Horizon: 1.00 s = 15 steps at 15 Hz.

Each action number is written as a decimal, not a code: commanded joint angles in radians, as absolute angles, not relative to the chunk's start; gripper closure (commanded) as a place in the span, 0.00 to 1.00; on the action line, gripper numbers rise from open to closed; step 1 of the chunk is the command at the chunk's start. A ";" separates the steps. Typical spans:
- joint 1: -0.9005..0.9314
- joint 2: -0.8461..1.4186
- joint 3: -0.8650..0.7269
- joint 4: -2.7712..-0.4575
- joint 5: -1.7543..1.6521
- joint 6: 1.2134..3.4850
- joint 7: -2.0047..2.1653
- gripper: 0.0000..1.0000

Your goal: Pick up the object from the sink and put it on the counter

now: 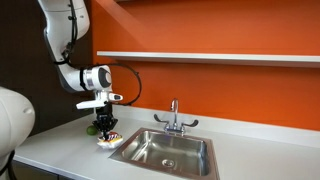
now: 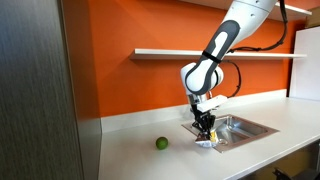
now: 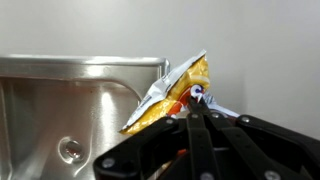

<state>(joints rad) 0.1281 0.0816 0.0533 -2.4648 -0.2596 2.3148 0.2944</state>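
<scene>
The object is a crinkly red, white and yellow packet [image 3: 176,84]. It hangs from my gripper beside the sink [image 3: 70,100], above the light counter [image 3: 270,60]. My gripper [image 3: 195,100] is shut, its fingertips pinching the packet's near edge. In both exterior views the gripper [image 1: 104,124] [image 2: 205,127] points down over the counter beside the steel sink [image 1: 165,152] [image 2: 243,127]. The packet [image 1: 108,139] [image 2: 208,142] is under it, above the counter [image 1: 60,150] [image 2: 140,160].
A small green ball [image 2: 161,143] lies on the counter away from the sink. A chrome faucet [image 1: 174,118] stands behind the basin. A white wall shelf [image 1: 200,56] runs along the orange wall. A dark tall cabinet [image 2: 35,90] stands at the counter's end.
</scene>
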 commanded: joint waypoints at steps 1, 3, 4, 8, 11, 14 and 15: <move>0.137 0.076 0.084 -2.477 -0.250 2.309 0.215 1.00; 0.144 0.087 0.099 -2.474 -0.241 2.309 0.174 1.00; 0.147 0.095 0.105 -2.473 -0.239 2.312 0.156 1.00; 0.154 0.121 0.119 -2.465 -0.229 2.309 0.095 1.00; 0.155 0.138 0.121 -2.461 -0.229 2.306 0.072 1.00; 0.153 0.144 0.119 -2.459 -0.229 2.304 0.059 0.66; 0.151 0.145 0.117 -2.458 -0.228 2.303 0.057 0.60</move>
<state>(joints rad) 0.1587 0.1392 0.1125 -2.4735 -0.2486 2.3160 0.0974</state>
